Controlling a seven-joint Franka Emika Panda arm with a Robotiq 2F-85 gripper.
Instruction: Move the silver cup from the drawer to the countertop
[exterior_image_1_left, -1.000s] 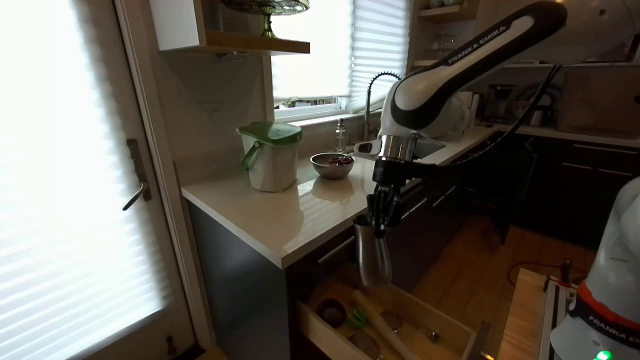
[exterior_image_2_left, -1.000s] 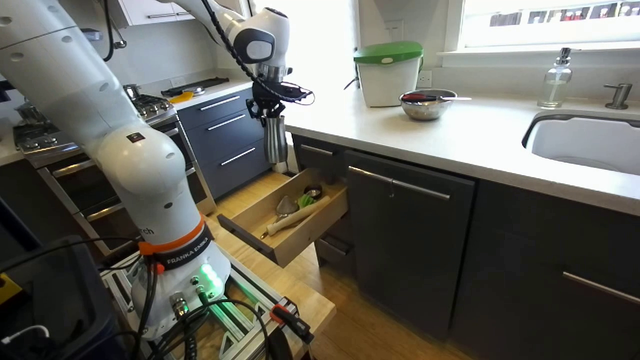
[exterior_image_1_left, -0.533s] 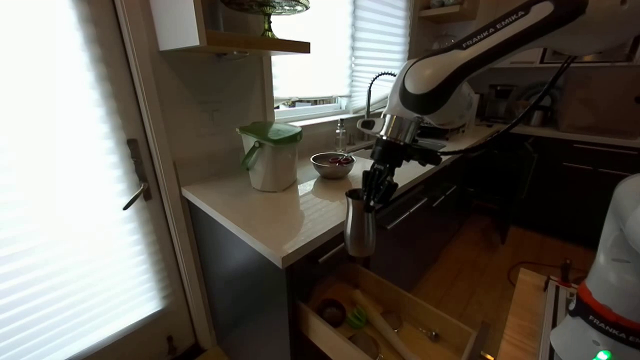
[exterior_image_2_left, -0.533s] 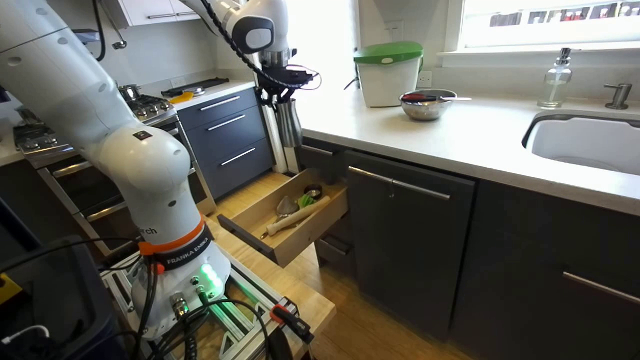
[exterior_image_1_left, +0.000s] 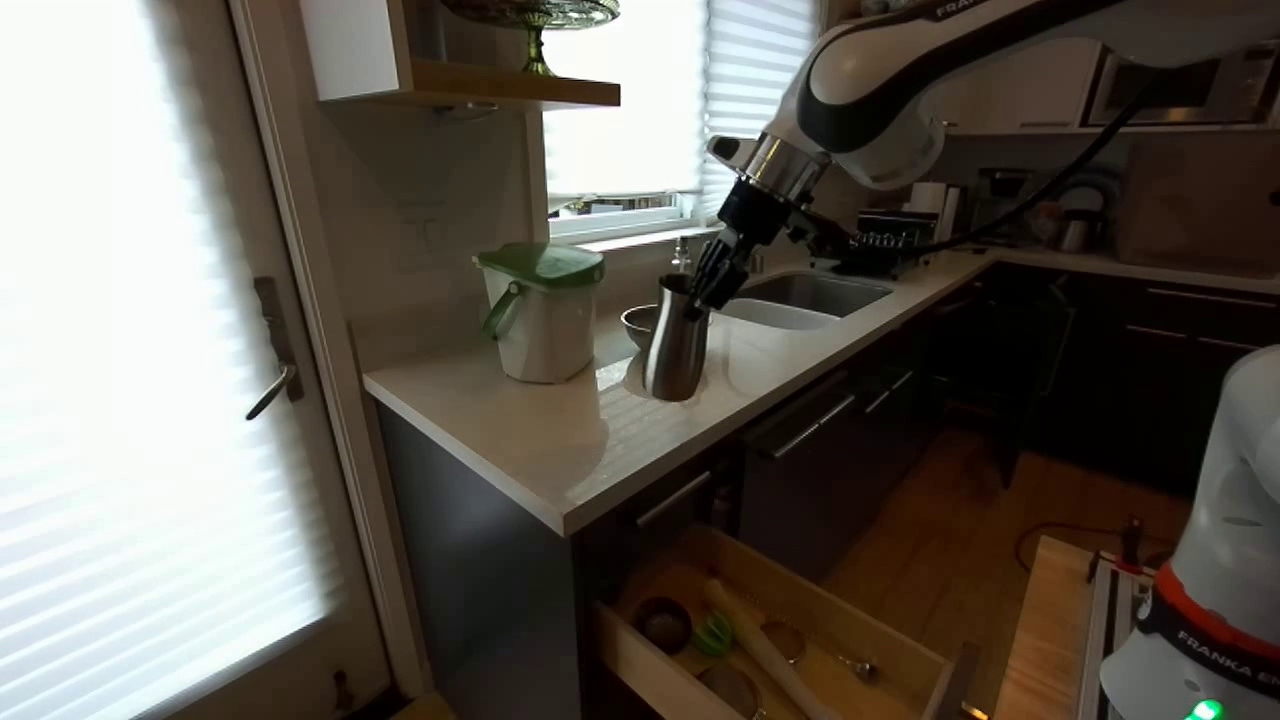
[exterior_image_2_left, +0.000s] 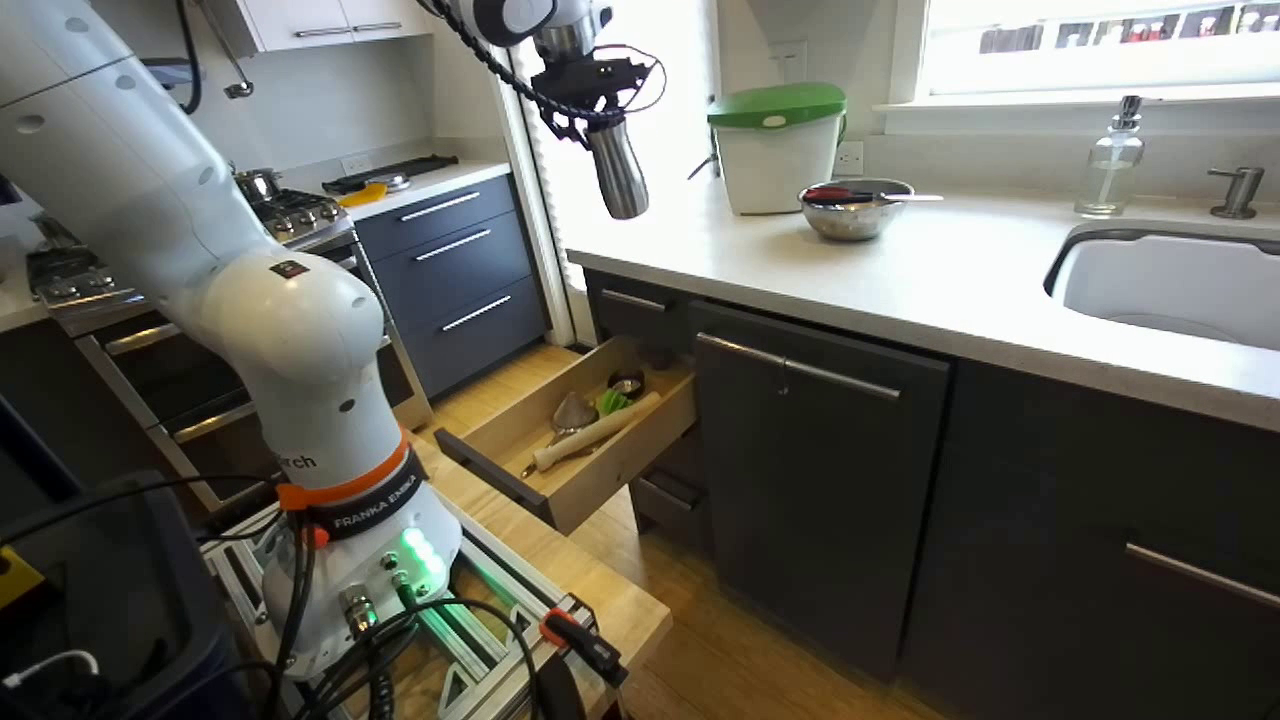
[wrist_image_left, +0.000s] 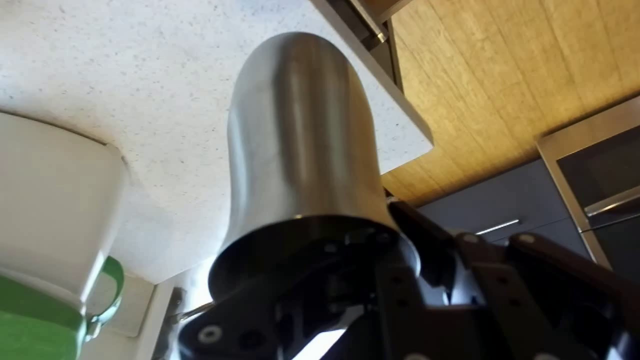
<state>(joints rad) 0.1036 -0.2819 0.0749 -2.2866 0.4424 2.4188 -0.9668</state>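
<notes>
Above speckled countertop (wrist_image_left: 170, 100), waisted silver cup (wrist_image_left: 302, 135), gripped

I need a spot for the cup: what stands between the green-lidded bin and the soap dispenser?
A metal bowl holding something red-handled stands on the countertop; an exterior view shows it between the bin and the dispenser.

White countertop (exterior_image_2_left: 960, 268), bin (exterior_image_2_left: 775, 155), bowl (exterior_image_2_left: 850, 218), soap dispenser (exterior_image_2_left: 1110, 172)
</notes>
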